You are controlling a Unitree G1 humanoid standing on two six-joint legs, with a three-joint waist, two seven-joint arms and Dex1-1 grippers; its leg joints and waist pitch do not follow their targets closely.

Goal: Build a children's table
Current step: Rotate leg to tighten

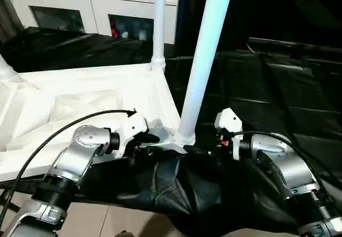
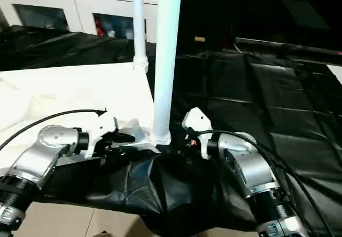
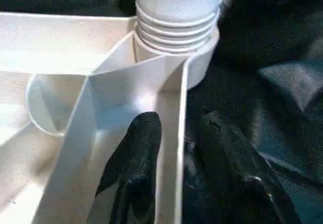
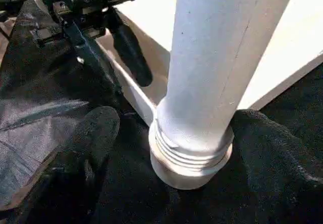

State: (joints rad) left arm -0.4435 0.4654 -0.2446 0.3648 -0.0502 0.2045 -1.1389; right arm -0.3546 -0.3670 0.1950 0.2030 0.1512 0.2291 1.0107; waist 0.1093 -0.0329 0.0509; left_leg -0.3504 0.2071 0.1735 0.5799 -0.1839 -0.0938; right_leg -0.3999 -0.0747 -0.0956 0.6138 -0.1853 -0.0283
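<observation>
Leg (image 1: 206,55) upright in near corner socket (image 4: 189,156) of upturned top (image 1: 80,103), threads still showing above rim, long axis vertical. Flanked by right gripper (image 4: 166,133), fingers spread either side of base, nearer arm for twisting. Left gripper (image 3: 186,163) pinching top's side wall just beside socket, steadying.
</observation>
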